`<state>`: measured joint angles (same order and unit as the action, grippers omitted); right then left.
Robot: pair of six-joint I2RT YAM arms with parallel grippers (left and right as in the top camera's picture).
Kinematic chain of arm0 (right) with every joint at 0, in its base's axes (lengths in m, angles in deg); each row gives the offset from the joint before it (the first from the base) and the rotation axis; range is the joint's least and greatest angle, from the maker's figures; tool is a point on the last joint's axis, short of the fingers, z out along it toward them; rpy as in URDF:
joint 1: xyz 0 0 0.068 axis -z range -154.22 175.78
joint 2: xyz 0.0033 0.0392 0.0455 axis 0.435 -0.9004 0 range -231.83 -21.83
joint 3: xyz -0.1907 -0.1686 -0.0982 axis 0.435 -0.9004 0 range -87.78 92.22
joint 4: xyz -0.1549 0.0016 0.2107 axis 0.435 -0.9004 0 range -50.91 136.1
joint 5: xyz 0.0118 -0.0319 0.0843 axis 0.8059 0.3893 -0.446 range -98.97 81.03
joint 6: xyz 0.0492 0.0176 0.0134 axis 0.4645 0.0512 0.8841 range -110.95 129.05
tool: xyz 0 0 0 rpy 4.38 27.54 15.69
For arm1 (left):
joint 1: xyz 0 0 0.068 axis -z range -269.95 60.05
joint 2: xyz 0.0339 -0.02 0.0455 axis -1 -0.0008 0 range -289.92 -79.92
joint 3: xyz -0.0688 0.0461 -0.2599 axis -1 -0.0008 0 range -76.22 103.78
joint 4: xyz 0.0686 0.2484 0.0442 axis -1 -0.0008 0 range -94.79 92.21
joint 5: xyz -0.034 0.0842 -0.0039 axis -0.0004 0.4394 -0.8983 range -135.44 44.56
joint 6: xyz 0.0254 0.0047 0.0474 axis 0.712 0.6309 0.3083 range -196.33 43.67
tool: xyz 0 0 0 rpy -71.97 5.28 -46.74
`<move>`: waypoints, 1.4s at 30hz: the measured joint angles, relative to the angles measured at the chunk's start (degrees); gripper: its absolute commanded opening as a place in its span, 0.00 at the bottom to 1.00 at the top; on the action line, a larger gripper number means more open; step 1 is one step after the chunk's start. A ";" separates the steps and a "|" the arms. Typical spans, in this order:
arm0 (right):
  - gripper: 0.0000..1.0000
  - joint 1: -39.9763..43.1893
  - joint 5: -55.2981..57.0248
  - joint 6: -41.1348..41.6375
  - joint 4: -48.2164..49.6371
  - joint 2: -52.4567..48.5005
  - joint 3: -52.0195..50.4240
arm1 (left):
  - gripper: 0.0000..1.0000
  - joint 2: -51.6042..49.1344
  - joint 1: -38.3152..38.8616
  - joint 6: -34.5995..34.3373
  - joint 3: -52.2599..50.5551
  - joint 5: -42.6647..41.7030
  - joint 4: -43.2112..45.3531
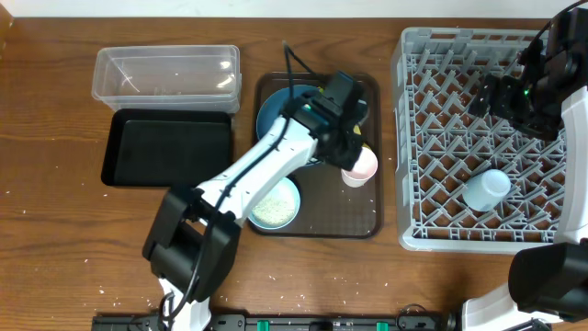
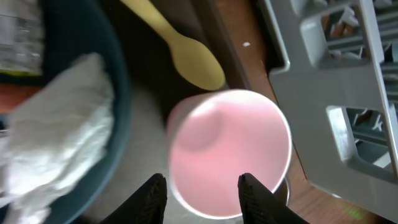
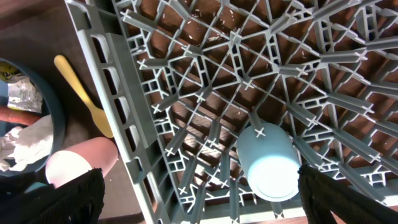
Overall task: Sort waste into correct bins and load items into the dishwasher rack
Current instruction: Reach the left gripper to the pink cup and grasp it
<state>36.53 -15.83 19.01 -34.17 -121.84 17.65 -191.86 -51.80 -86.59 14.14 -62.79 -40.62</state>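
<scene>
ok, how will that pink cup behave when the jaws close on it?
Probably light and rigid: the pink cup looks like small, thin plastic. Its wall is smooth and round, so it may slip or twist in a narrow pinch. Nudged sideways, it could slide into the yellow spoon beside it.
</scene>
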 measured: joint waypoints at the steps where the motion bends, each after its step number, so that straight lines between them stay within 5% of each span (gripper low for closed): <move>1: 0.97 0.00 0.00 0.02 0.00 0.00 0.00 | 0.36 -0.42 0.31 0.00 0.00 0.09 0.00; 42: 0.97 0.00 0.00 -1.27 -0.02 0.00 0.00 | 0.39 -1.49 0.37 0.02 1.51 1.22 -0.90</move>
<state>36.53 -15.83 17.74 -34.20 -121.84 17.65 -193.35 -51.43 -86.57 15.65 -61.56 -41.52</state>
